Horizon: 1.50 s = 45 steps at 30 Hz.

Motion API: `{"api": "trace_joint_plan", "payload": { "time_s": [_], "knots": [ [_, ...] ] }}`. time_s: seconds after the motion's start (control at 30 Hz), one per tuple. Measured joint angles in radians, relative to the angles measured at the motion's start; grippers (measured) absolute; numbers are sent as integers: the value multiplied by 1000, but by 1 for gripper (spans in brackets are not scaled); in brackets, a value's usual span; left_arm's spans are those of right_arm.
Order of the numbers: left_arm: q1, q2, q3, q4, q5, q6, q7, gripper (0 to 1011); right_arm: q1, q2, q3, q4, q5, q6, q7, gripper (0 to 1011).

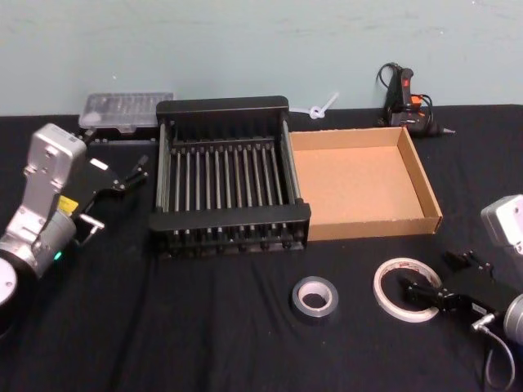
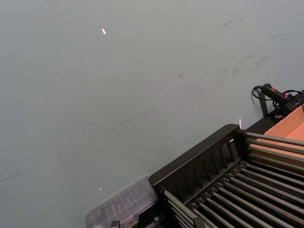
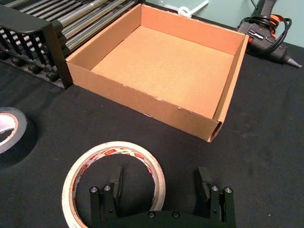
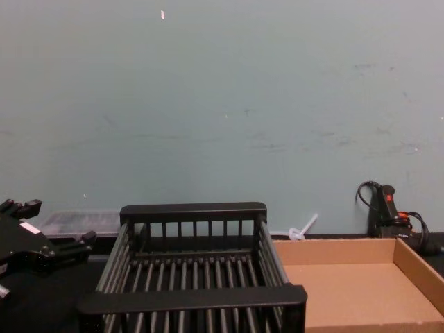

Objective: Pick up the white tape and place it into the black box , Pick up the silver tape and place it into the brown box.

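Right jaws: spread wide; the right gripper (image 3: 161, 190) sits low at the white tape (image 3: 114, 183), one finger inside the ring and the other outside it, with the ring's wall between them and nothing clamped.
Left jaws: parted and empty; the left gripper (image 1: 131, 175) hangs beside the left wall of the black box (image 1: 229, 106).
White tape: flat on the black table (image 1: 204, 327), at the front right, well short of both boxes.
Silver tape (image 1: 315, 295): flat on the cloth just left of the white roll, apart from it.
Brown box (image 1: 427, 186): touching the right side of the black crate.
Open room: bare cloth lies between the rolls and the front walls of the boxes.
Back edge: a clear plastic case (image 1: 124, 110) and a glue gun (image 1: 406, 100) stand by the wall.
Cut off: the silver roll is cropped at the frame edge in the right wrist view.
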<state>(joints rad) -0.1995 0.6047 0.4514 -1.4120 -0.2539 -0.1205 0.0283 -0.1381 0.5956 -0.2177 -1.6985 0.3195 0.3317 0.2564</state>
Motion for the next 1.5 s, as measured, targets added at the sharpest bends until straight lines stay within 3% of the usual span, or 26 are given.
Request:
{"api": "trace_joint_plan", "payload": {
  "time_s": [0.9, 1.5],
  "knots": [
    [0, 0, 0, 0, 0, 0, 0, 1002, -4, -43, 34, 8, -26, 32, 52, 1000],
    [0, 0, 0, 0, 0, 0, 0, 1001, -3, -44, 36, 10, -26, 33, 53, 1000]
  ]
}}
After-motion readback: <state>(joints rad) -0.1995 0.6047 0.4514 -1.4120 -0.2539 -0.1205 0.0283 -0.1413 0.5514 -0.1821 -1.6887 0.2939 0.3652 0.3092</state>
